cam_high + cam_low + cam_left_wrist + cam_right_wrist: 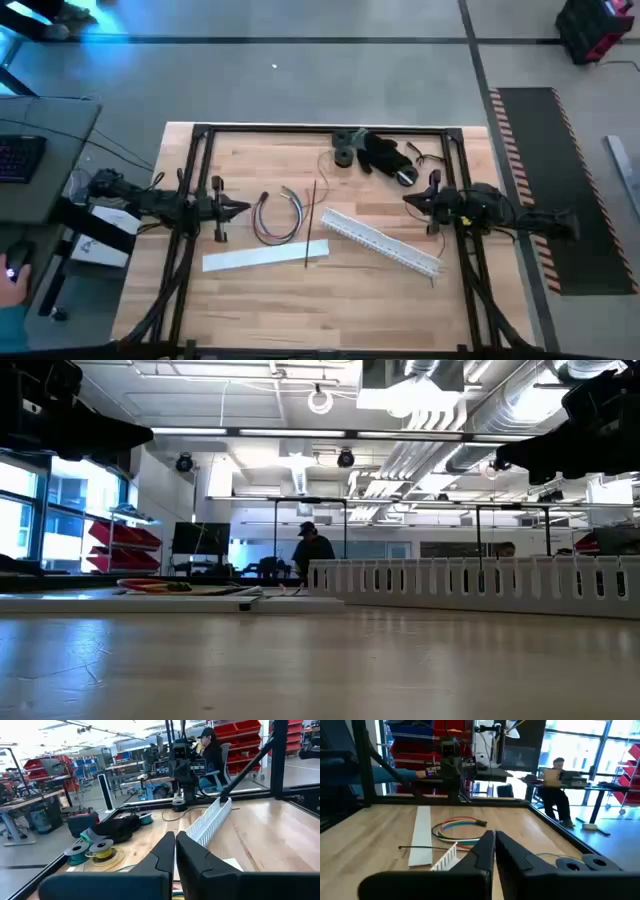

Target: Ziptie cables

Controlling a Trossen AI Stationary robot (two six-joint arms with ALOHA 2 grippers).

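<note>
The cables [278, 215], a looped bundle of red, blue, grey and yellowish wires, lie flat on the wooden table between the two arms; they also show in the right wrist view [457, 827]. A thin dark zip tie [311, 222] lies just right of them, across a flat white strip [265, 257]. My left gripper [243, 208] hovers shut just left of the cables, pointing at them. My right gripper [408, 200] hovers shut right of the white slotted duct [380, 240]. Neither holds anything.
The white slotted duct lies slanted on the table's right half [212, 817]. Black round parts and a dark cord [375, 152] sit at the far edge. A black frame [200, 135] rings the table. A person [212, 750] sits beyond the table.
</note>
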